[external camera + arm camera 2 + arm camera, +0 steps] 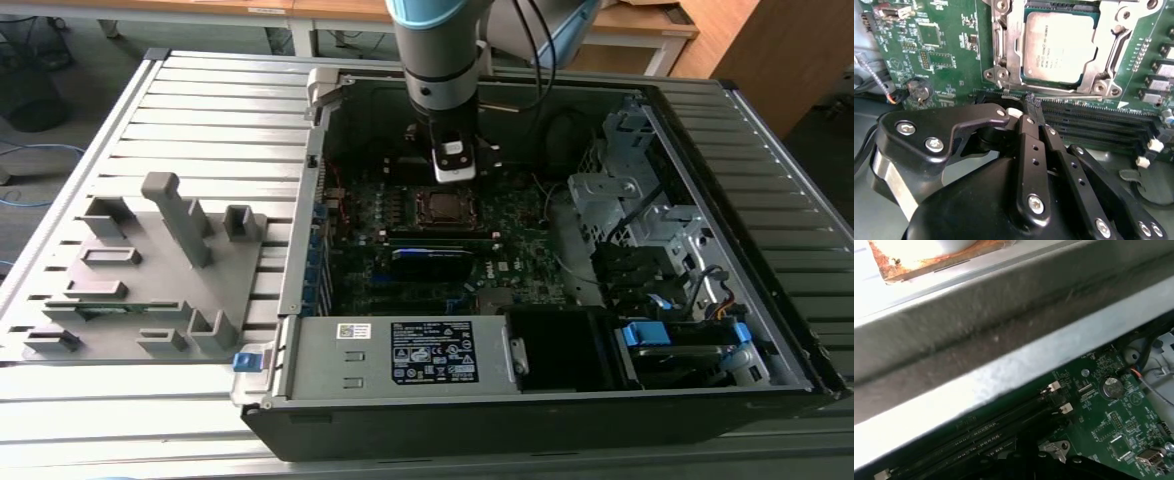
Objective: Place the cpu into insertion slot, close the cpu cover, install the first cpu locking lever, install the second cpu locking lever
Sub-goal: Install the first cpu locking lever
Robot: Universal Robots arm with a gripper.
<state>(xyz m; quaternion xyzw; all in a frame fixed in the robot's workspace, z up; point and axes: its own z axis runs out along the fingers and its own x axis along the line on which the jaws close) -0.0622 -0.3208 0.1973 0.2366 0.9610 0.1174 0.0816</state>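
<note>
Latching looks like the step in hand: the cpu cover [1008,50] lies shut, the pincer [1032,104], pressed together and empty, noses at its edge, the cpu [1059,47] sits under its window, and that likely needs firm, steady pressure.

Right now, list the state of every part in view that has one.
cpu, seated in the insertion slot.
cpu cover, down, framing the cpu.
end effector, shut, tip beside the cover's edge.
computer case, open, board exposed.
</note>
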